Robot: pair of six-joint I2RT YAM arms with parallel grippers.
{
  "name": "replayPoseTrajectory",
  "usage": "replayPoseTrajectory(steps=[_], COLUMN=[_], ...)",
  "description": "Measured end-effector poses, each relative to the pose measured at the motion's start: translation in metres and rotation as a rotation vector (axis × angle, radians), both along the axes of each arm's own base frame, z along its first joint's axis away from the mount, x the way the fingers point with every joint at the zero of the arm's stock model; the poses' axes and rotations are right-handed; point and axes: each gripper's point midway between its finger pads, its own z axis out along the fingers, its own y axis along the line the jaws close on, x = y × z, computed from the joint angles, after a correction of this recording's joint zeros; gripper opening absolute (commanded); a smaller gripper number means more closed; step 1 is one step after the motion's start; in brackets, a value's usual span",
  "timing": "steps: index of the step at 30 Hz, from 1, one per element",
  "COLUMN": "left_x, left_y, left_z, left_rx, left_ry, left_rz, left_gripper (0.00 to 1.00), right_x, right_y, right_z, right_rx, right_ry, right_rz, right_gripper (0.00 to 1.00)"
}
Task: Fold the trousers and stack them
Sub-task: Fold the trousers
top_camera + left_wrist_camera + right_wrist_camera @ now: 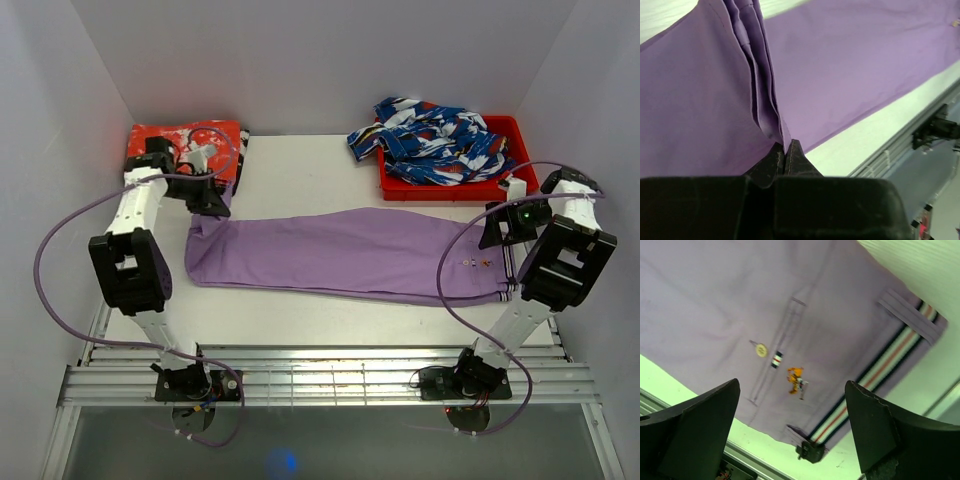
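The lilac-purple trousers (340,252) lie stretched left to right across the table, legs folded together, waistband with striped trim (508,293) at the right. My left gripper (212,203) is shut on the leg-end hems at the far left; in the left wrist view the pinched cloth (767,105) rises in pleats from the closed fingertips (785,150). My right gripper (500,228) is open and empty, hovering above the waist end. In the right wrist view its fingers (705,420) frame a back pocket with a button (760,350), an orange emblem (796,381) and the striped waistband (890,370).
A red tray (505,188) at the back right holds a blue-white-red patterned garment (430,140). A folded red-orange cloth with white blotches (185,140) lies at the back left, beside the left arm. White walls enclose three sides; metal rails (330,380) run along the near edge.
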Motion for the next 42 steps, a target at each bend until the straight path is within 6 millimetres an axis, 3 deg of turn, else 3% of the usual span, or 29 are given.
replayPoseTrajectory(steps=[6,10,13,17,20,25,42], left_x=[-0.005,-0.004,-0.006,-0.011,-0.024,-0.036,-0.042], left_y=[-0.09,-0.139,-0.17,-0.205,-0.218,-0.231,-0.268], left_z=[-0.007,-0.016,-0.036,-0.078,-0.108,-0.126,-0.101], left_rx=[-0.104,-0.132,-0.117,-0.081,-0.053,-0.048,-0.116], left_ry=[0.051,0.068,0.091,0.168,0.217,0.235,0.131], left_rz=[-0.071,-0.079,-0.072,-0.056,-0.031,0.003,0.007], left_gripper=[0.0,0.0,0.0,0.0,0.0,0.0,0.0], right_x=[-0.004,-0.006,-0.01,-0.013,-0.014,-0.019,-0.024], right_y=[-0.036,-0.041,-0.039,-0.039,-0.04,-0.038,-0.032], right_z=[-0.017,-0.023,-0.029,-0.034,-0.035,-0.04,-0.054], right_rx=[-0.062,-0.084,-0.079,-0.084,-0.093,-0.087,-0.045], right_ry=[0.036,0.044,0.065,0.082,0.086,0.104,0.153], right_rz=[-0.091,-0.107,-0.115,-0.119,-0.121,-0.121,-0.131], right_gripper=[0.9,0.9,0.9,0.9,0.9,0.9,0.97])
